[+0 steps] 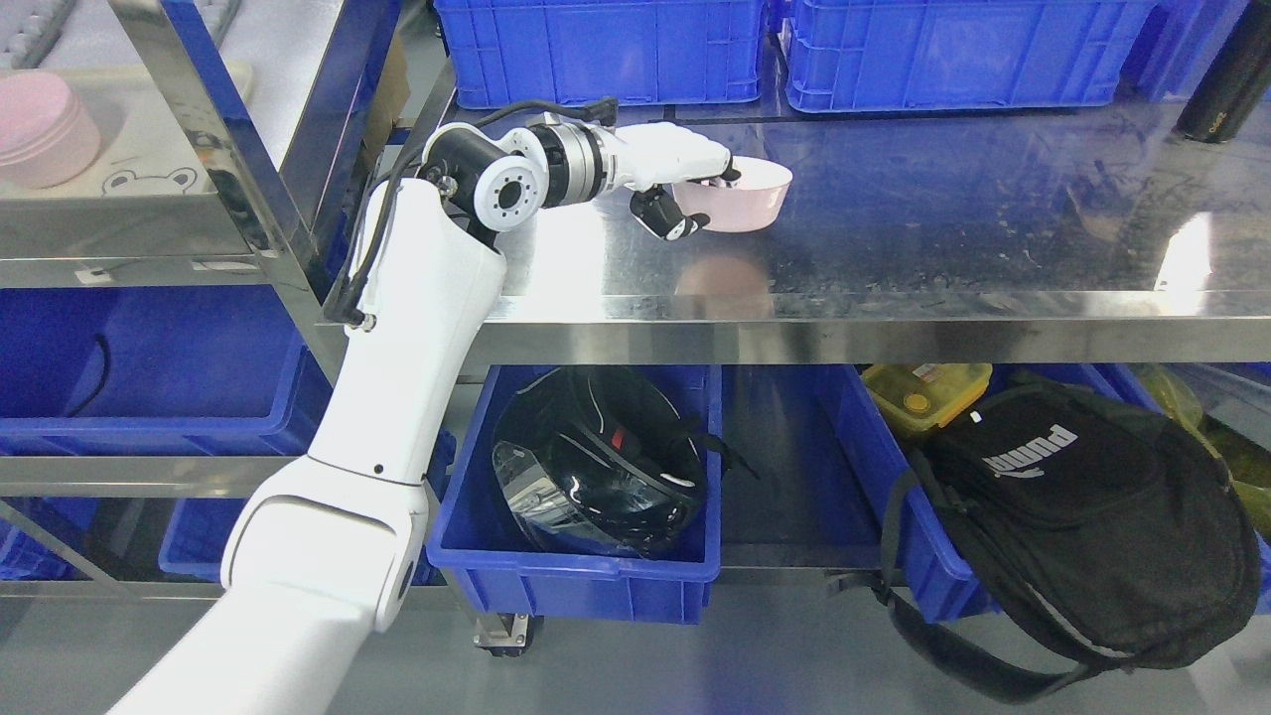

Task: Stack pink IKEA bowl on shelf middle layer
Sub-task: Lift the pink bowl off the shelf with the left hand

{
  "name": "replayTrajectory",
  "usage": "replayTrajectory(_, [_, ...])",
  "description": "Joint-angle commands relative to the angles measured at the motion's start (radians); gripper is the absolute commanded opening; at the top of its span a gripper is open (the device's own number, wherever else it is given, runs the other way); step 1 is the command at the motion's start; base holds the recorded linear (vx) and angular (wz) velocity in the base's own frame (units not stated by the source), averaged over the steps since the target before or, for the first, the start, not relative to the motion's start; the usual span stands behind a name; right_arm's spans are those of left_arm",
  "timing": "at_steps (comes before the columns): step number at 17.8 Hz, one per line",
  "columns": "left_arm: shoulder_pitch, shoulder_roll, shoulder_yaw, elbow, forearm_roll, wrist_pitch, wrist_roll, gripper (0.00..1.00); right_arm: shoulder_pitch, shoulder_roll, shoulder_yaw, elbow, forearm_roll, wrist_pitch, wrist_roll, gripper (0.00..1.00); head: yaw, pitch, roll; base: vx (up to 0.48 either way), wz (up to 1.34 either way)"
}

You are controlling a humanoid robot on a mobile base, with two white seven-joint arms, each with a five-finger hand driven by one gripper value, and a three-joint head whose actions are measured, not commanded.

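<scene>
A pink bowl (747, 205) is held upright just above the steel shelf surface (943, 228), near its back left. My left hand (698, 201) reaches in from the lower left and is shut on the bowl's left rim, with fingers over the rim and the thumb against the outer wall. The bowl is lifted off the steel. A stack of pink bowls (42, 127) sits on a neighbouring shelf at the upper left. My right arm is out of view.
Two blue crates (606, 50) (953, 50) stand right behind the bowl. A black bottle (1226, 79) is at the far right. Below, a blue bin (576, 581) holds a black helmet (596, 462), beside a black bag (1082, 516) and a yellow box (923, 392).
</scene>
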Motion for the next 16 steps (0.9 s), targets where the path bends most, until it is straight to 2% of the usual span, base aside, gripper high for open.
replayTrajectory(1, [0.05,0.016,0.123,-0.263,0.078,-0.006,-0.01,0.0,0.022,-0.017,0.0,-0.017,0.0,0.001,0.001,1.0,0.0,0.0,0.0,0.0,0.0])
replayTrajectory(2, [0.062,0.016,0.125,-0.293,0.089,-0.012,-0.004,0.0,0.022,-0.017,0.0,-0.017,0.0,0.001,0.001,1.0,0.0,0.0,0.0,0.0,0.0])
replayTrajectory(5, [0.107,0.016,0.186,-0.321,0.153,-0.188,-0.003,0.0,0.022,-0.017,0.0,-0.017,0.0,0.001,0.001,1.0,0.0,0.0,0.0,0.0,0.0])
replayTrajectory(7, [0.123,0.016,0.2,-0.337,0.175,-0.264,-0.003,0.0,0.022,-0.017,0.0,-0.017,0.0,0.001,0.001,1.0,0.0,0.0,0.0,0.002,0.01])
replayTrajectory(11, [0.166,0.016,0.169,-0.368,0.224,-0.308,0.006,0.01,0.022,-0.017,0.0,-0.017,0.0,0.001,0.001,1.0,0.0,0.0,0.0,0.0,0.0])
replayTrajectory(13, [0.177,0.016,0.151,-0.374,0.224,-0.364,0.026,0.01,0.022,-0.017,0.0,-0.017,0.0,0.001,0.001,1.0,0.0,0.0,0.0,0.0,0.0])
replayTrajectory(16, [0.214,0.016,0.14,-0.383,0.223,-0.364,0.028,0.01,0.022,-0.017,0.0,-0.017,0.0,0.001,0.001,1.0,0.0,0.0,0.0,-0.001,-0.01])
